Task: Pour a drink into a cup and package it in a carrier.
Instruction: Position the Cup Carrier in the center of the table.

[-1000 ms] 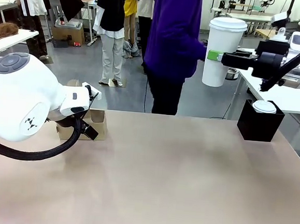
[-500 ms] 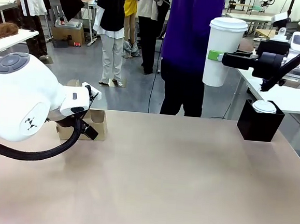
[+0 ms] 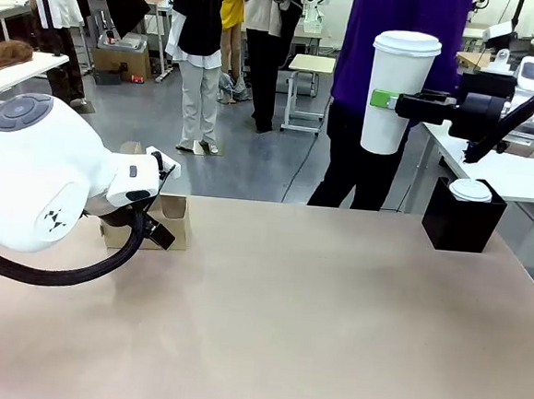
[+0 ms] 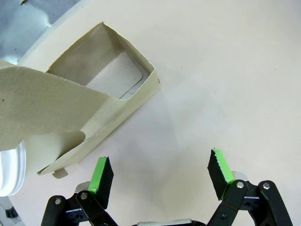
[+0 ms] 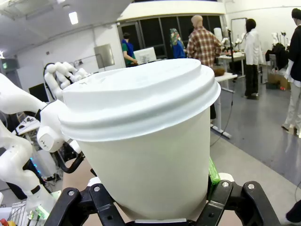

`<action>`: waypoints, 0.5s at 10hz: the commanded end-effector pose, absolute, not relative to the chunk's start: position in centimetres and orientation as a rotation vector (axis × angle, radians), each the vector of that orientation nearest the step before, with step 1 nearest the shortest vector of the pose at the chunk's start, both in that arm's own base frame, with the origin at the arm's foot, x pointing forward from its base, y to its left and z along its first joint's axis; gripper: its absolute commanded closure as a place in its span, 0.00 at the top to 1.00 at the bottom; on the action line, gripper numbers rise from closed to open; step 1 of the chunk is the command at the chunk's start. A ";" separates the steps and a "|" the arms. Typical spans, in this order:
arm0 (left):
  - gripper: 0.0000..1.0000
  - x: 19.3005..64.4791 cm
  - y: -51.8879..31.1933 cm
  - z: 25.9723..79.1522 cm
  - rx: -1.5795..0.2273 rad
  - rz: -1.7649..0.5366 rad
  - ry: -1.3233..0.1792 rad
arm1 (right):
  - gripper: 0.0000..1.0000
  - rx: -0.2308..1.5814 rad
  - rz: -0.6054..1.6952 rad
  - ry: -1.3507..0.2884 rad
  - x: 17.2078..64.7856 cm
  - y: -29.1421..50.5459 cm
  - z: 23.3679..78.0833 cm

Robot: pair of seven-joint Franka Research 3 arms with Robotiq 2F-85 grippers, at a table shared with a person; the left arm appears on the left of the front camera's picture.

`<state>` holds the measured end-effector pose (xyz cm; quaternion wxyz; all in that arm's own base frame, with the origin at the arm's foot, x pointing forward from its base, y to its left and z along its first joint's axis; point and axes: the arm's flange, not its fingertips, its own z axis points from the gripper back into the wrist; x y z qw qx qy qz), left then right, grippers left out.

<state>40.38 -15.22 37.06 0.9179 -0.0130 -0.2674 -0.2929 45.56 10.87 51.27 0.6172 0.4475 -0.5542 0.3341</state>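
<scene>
Cup (image 3: pixel 400 90) (lidded) in right tool (image 3: pixel 386 100); left tool (image 4: pixel 160 170) seemingly beside carrier (image 4: pixel 117 106).

Short lidded white cup (image 3: pixel 470 190) in black box (image 3: pixel 461 226)

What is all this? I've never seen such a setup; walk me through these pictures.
These are two white robot arms at a table. The wide picture looks across the table from between them; the other two come from cameras on each wrist. The right hand is shut on a tall white lidded cup, held high in the air. The left hand is open, low over the table beside a brown cardboard carrier. At the far right, a black box holds a short lidded cup.
</scene>
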 end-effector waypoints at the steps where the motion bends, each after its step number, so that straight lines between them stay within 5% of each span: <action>1: 1.00 39.9 -15.7 38.4 -0.018 -0.606 -0.540 | 0.80 1.029 0.786 -1.292 45.7 11.1 51.6; 5: 1.00 39.2 -17.3 45.2 -0.006 -0.491 -0.500 | 0.80 1.029 0.786 -1.292 45.7 11.1 51.6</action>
